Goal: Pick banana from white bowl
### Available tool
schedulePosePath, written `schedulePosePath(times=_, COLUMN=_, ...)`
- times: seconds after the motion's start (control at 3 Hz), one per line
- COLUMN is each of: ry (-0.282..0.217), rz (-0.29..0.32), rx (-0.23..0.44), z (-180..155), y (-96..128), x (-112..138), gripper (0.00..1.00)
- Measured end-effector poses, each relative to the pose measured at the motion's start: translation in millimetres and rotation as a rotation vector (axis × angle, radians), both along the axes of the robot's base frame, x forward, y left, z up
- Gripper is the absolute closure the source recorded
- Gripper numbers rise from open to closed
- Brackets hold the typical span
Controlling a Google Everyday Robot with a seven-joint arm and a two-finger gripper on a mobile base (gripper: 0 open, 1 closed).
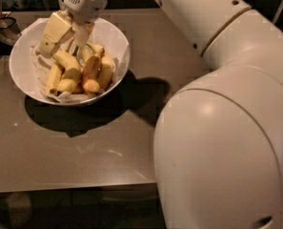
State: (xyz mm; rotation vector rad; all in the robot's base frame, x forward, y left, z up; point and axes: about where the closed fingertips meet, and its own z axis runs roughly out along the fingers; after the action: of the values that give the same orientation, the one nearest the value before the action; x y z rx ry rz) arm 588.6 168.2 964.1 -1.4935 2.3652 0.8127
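Pale yellow banana (67, 65) in white bowl (19, 67) — just beneath the parted claw (65, 45)

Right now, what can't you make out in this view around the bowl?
All in the camera view:
- Whether the gripper, above the back of the white bowl, touches the banana: its own body covers the contact.
- Bowl bottom: buried under the other bananas and paper lining.
- Dark object at the table's far left: cut by the frame edge, too dim to identify.
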Motion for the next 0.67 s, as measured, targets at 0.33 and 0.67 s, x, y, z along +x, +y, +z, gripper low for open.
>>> schedulePosePath(times=0.33, ry=-0.015, rz=-0.043, rx=0.005, z=9.7, y=-16.7, x=4.0, gripper=0.27)
schedulePosePath(times=0.67, ry=-0.02, rz=-0.058, rx=-0.001, z=13.2, y=-21.8, x=6.4, gripper=0.28)
